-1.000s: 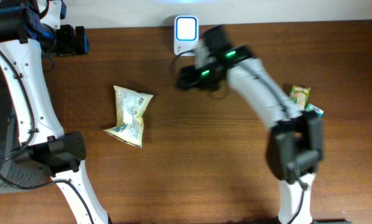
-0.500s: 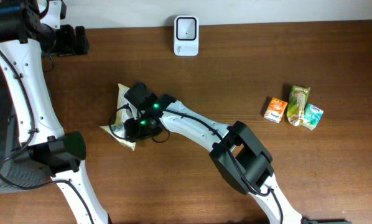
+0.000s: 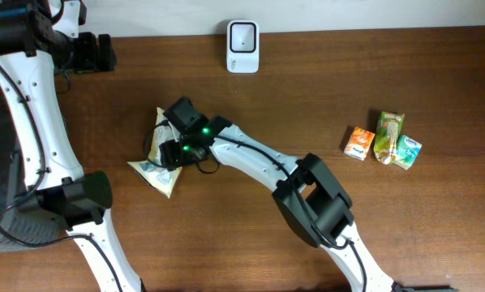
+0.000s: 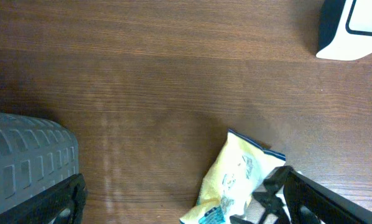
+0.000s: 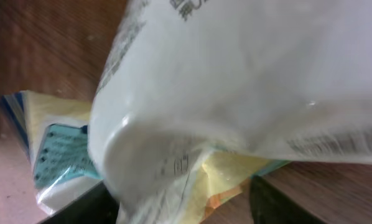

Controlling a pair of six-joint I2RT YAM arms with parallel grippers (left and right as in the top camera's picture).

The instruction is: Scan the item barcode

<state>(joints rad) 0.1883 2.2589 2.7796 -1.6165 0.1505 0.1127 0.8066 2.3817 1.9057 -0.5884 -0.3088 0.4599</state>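
My right gripper [image 3: 169, 151] sits on the yellow snack bag [image 3: 153, 169] in the left half of the bench, jaws partly spread around it. Whether they pinch it I cannot tell. My left gripper [image 3: 105, 52] hangs wide apart, empty, at the back-left corner.

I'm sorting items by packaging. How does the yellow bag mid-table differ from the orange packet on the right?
The yellow bag is a soft, crinkled pouch; the orange packet is soft too. The bag looks clearly larger than the packet. The bag lies alone with the right gripper over it; the orange packet sits beside green packets, no arm near. Both rest on the wooden table.
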